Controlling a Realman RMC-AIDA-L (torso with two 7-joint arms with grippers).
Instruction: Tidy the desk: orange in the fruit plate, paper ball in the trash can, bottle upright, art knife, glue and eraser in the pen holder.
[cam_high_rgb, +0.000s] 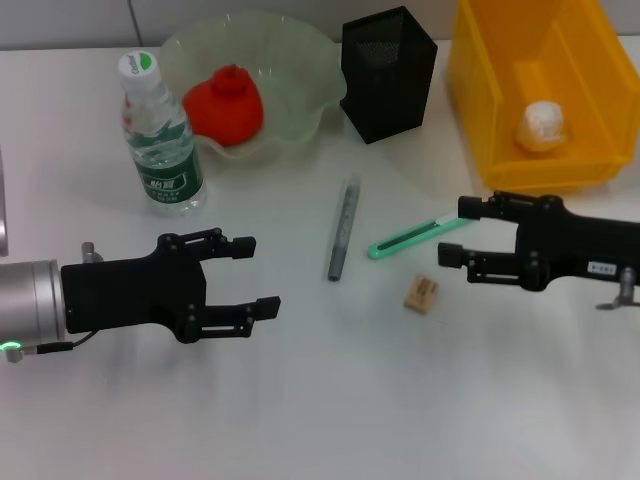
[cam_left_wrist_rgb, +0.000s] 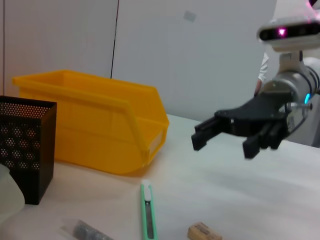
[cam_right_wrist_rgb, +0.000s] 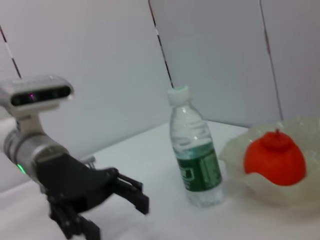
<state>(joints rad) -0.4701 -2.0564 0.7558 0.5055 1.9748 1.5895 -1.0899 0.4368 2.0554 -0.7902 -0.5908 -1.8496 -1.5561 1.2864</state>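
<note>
Black and matte, our left pincer (cam_high_rgb: 248, 274) hangs open and empty above the white counter (cam_high_rgb: 320, 400), low on the left of the head view. Our right pincer (cam_high_rgb: 458, 234) is open too and holds nothing, level with it on the right, its upper finger just beside the whitish tip of the art knife (cam_high_rgb: 418, 238).

That knife is slim and mint green and lies flat at a slant between the two pincers. Next to it, nearer our left, the thin grey glue (cam_high_rgb: 343, 228) stick lies almost straight away from us. The small tan eraser (cam_high_rgb: 422, 294) sits just below the knife, close under the right pincer.

Farther back, the clear bottle (cam_high_rgb: 159, 135) with its dark green label and pale cap stands upright at the left. Touching or nearly touching it is the pale-green fruit plate (cam_high_rgb: 300, 60) with a ruffled rim, and the red-orange orange (cam_high_rgb: 225, 106) rests inside it. The black mesh pen holder (cam_high_rgb: 388, 72) stands to the right of the plate. Beyond it, the bright yellow trash can (cam_high_rgb: 480, 110) holds a whitish paper ball (cam_high_rgb: 542, 126).

No other object lies between either pincer and the knife, glue or eraser.
</note>
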